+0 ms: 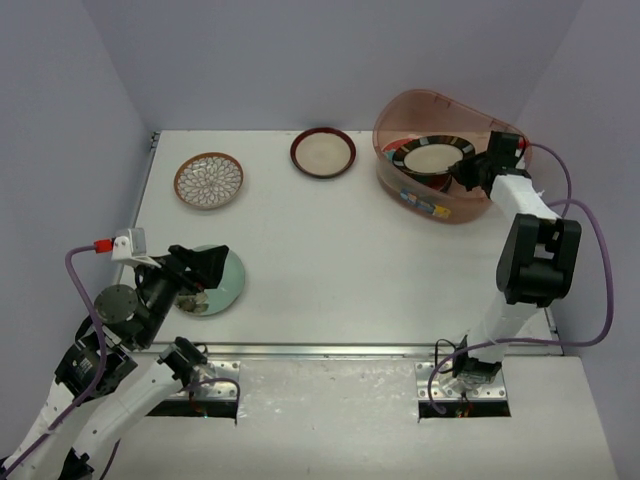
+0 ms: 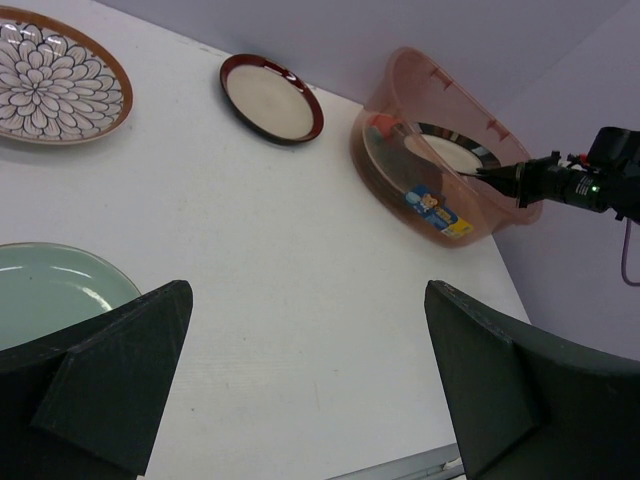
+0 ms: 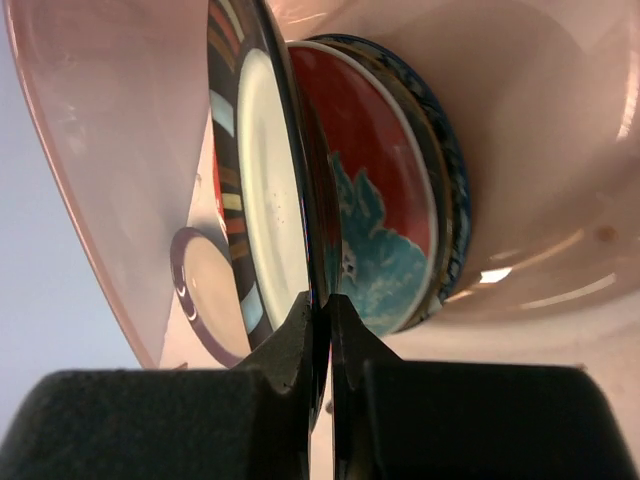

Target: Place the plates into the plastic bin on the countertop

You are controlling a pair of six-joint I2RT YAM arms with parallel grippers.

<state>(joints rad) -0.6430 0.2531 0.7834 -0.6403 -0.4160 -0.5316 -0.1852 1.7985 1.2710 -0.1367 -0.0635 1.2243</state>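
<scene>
Since the striped plate [image 3: 265, 180] looks stiff, slick and breakable, your right gripper [image 3: 320, 305] pinches its rim; left gripper [image 2: 308, 290] gapes.

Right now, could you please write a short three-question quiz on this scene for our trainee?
1. True or false: the left tool is shut on the mint green plate.
2. What does the right tool grip inside the plastic bin? A. the mint green plate B. the black-striped plate C. nothing
3. How many plates lie on the countertop outside the plastic bin?
Key: 1. False; it is open above that plate. 2. B, pinched by its rim. 3. Three.
</scene>
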